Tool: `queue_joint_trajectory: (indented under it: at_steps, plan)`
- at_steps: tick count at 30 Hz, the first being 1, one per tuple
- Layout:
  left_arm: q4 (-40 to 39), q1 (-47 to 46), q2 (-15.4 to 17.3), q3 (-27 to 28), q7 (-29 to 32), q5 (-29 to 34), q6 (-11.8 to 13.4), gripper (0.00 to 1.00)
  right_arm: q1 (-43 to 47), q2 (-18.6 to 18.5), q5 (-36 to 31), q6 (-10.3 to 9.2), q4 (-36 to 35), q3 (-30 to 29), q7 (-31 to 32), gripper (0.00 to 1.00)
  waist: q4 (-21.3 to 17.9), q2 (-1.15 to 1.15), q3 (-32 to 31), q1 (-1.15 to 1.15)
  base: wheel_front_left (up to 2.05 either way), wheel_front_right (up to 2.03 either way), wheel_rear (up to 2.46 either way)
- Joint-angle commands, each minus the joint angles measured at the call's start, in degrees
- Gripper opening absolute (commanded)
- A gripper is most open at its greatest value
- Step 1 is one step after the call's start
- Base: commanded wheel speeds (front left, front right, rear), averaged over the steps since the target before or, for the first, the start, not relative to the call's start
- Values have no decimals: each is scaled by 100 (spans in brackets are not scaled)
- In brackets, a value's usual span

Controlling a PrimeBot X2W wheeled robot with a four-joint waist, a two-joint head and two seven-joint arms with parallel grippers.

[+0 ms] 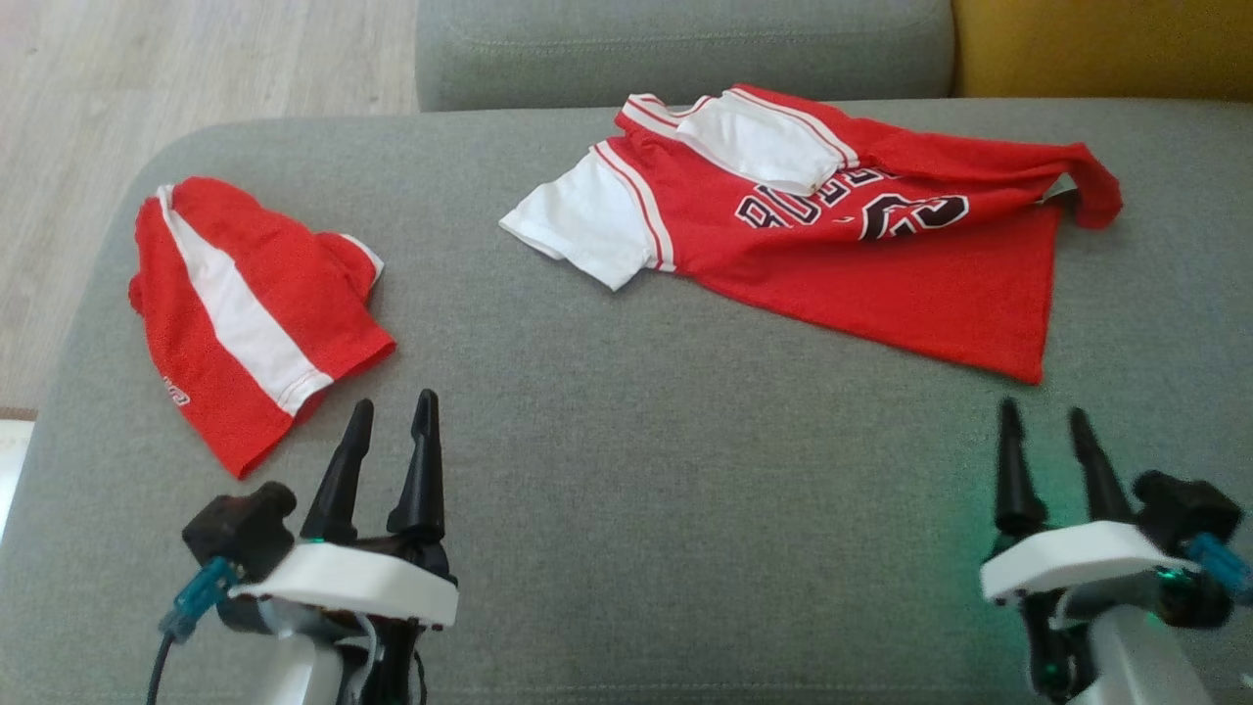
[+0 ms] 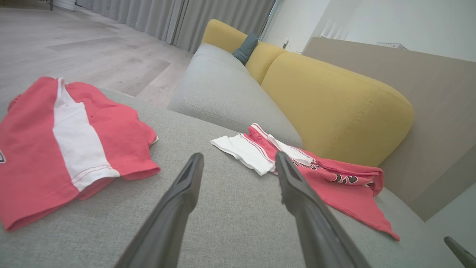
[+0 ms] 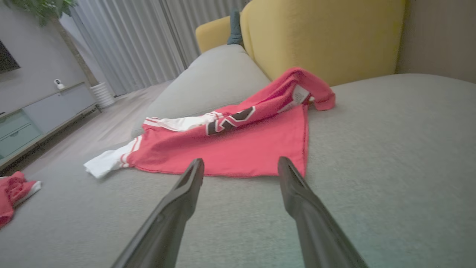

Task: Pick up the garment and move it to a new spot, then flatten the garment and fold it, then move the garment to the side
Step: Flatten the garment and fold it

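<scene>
The fingers (image 1: 423,460) of the left gripper (image 1: 395,399) and those of the right gripper (image 1: 1042,407) are held wide apart with nothing between them, poised over the near part of the grey cushion (image 1: 626,470); no cloth is touched by either. Just beyond the left gripper and to its left, red shorts (image 1: 245,294) with a white stripe are seen loosely doubled near the cushion's left edge; well apart, ahead of the right gripper, a red and white jersey (image 1: 881,284) is spread rumpled toward the cushion's far side, one sleeve laid flat, its upper part folded over on itself. The jersey is judged to be the garment in hand, though this cannot be settled; on that reading nothing is yet done, and it is to be picked up, moved, flattened, folded and set aside. The black lettering across the chest is read most plainly from the head view; a white label (image 3: 299,95) at the turned-over far corner is brought out by the right wrist view, along with curtains (image 3: 130,44) and a low cabinet (image 3: 37,119); a yellow backrest (image 2: 334,108) with a dark pillow (image 2: 245,48) is given by the left wrist view.
</scene>
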Motion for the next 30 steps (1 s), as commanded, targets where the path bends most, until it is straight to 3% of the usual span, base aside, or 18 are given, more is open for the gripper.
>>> queue_joint_trajectory:
  at_steps: [1,7,15,18,23,27,29,30]
  plan:
    - [-216,-139,39,178,-70,35,-11,100,-292,-31,2,-4,-94,29,-45,100,23,0,37,0,0,0,0]
    - [-179,-197,39,95,-70,53,-44,100,-877,-31,-91,-4,806,-702,158,100,138,0,217,0,0,0,0]
    - [-105,-390,39,9,-70,52,-85,100,-2029,-30,548,-4,2335,-1339,224,100,370,0,530,0,0,0,0]
    - [-90,-484,39,-44,-70,32,-88,100,-2570,-30,264,-4,3195,-1896,93,100,490,0,684,0,0,0,0]
    - [-99,-551,39,-53,-70,12,-81,100,-2920,-30,-216,-4,3714,-2639,-14,100,562,0,790,0,0,0,0]
    - [-100,-590,39,-47,-70,4,-82,100,-3200,-30,-432,-4,4004,-2910,-48,100,582,0,840,0,0,0,0]
    - [-94,-598,39,-32,-70,2,-78,100,-3337,-30,-462,-4,4117,-2899,-58,7,568,0,842,0,0,0,0]
    - [-92,-598,39,-18,-70,1,-73,100,-3384,-30,-502,-4,4149,-2855,-61,0,548,0,833,0,0,0,0]
